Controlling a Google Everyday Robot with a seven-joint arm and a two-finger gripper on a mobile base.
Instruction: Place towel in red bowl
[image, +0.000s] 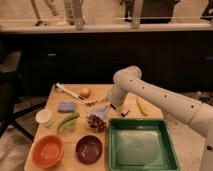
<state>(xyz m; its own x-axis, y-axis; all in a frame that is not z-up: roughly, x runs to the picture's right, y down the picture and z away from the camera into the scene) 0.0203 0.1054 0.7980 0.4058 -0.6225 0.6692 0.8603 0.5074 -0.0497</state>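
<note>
A crumpled grey cloth, the towel (95, 116), lies mid-table with a dark brown lump at its near edge. My gripper (103, 111) hangs at the end of the white arm (150, 95), right over the towel's right side and well clear of it. An orange-red bowl (47, 150) stands at the table's front left. A dark maroon bowl (89, 149) stands beside it on the right. Both bowls are empty.
A green tray (167, 150) fills the front right. A white cup (44, 116), a green vegetable (67, 121), a blue sponge (66, 106), an orange fruit (85, 92), a white utensil (67, 91) and a banana (142, 106) lie around the towel.
</note>
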